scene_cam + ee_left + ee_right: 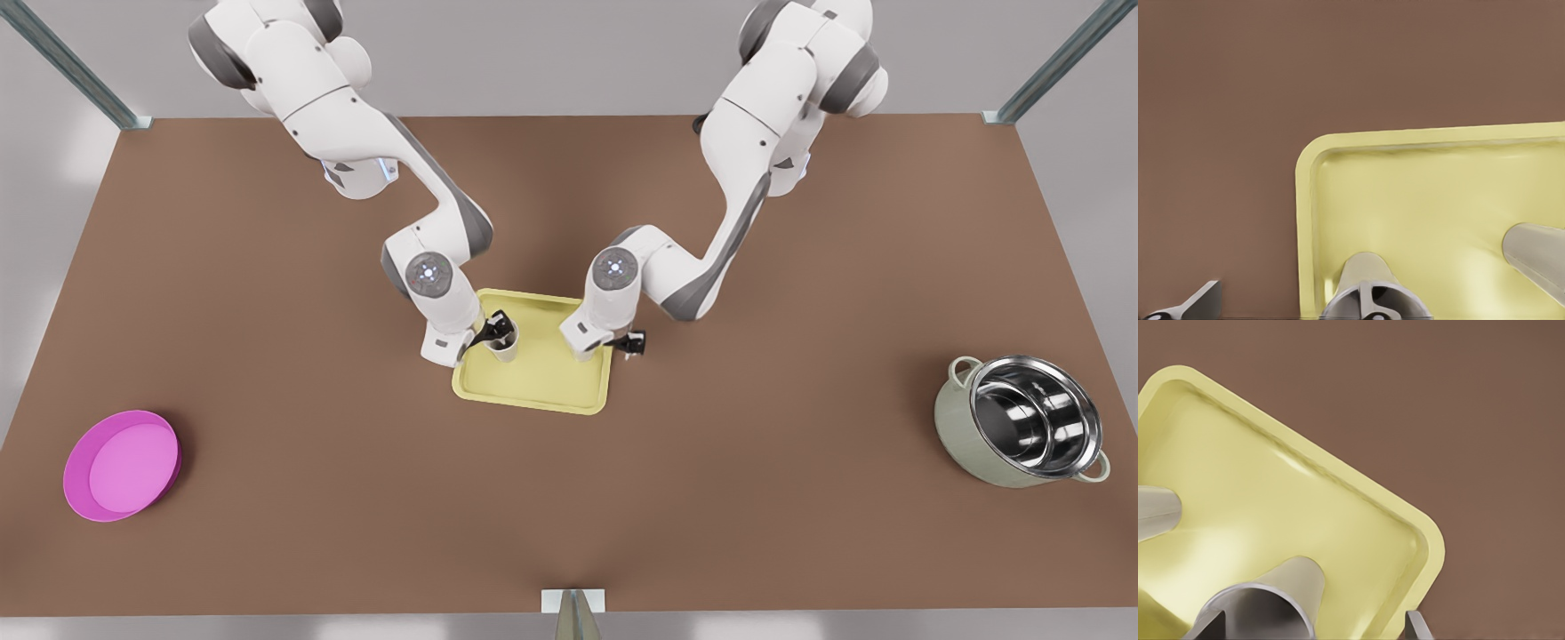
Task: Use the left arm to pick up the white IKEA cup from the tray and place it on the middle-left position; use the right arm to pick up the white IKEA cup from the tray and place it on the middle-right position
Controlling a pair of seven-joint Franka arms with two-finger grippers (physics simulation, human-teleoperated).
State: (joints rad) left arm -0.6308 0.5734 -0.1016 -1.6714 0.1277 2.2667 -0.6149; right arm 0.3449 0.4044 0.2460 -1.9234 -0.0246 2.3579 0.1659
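**A:** Front view: the left gripper [487, 336] is sitting low over the flat pale-yellow rectangular tray [533, 393], at its edge on the front view's left, jaws wide at the small white tapered cup [507, 348].

**B:** And the right gripper [624, 344] is hanging at the tray's opposite edge.

**A:** Left wrist view: that cup is standing on the tray near a corner, and a second white cup [1538, 257] is standing farther along.

**B:** Right wrist view: the jaws are spreading wide around the second cup, which is also resting on the tray above the brown worktop [1471, 400].
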